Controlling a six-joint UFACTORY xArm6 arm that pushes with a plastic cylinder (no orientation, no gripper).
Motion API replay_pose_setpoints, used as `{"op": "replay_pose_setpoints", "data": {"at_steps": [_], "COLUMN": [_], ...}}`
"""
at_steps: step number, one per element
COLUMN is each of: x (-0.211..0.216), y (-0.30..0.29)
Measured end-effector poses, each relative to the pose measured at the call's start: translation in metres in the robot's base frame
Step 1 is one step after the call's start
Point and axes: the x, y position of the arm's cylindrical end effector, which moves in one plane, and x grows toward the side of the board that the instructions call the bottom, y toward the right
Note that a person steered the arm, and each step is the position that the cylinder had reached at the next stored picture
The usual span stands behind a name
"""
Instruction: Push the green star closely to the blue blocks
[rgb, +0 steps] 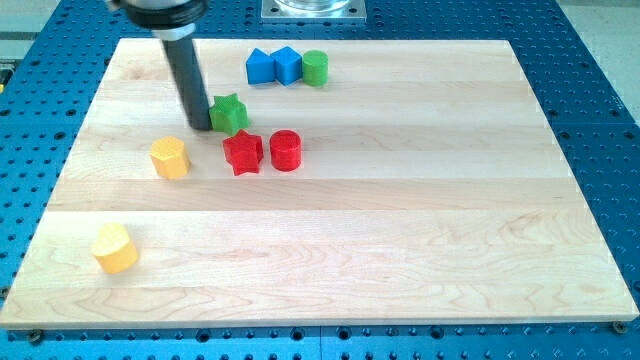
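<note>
The green star (229, 114) lies on the wooden board (400, 220), left of centre toward the view's top. My tip (199, 126) touches the star's left side. Two blue blocks stand near the view's top: a blue house-shaped block (261, 67) and a blue cube (287, 65), side by side. The star is below and to the left of them, well apart. A green cylinder (315, 68) touches the blue cube's right side.
A red star (242, 152) and a red cylinder (285, 151) sit just below the green star. A yellow hexagonal block (170, 157) lies to the left. A yellow block (115, 248) lies at the lower left.
</note>
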Motion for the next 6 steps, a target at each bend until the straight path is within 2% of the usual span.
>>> {"op": "replay_pose_setpoints", "data": {"at_steps": [2, 3, 5, 6], "x": [0.031, 0.033, -0.051, -0.028], "y": [0.021, 0.056, 0.093, 0.077]}}
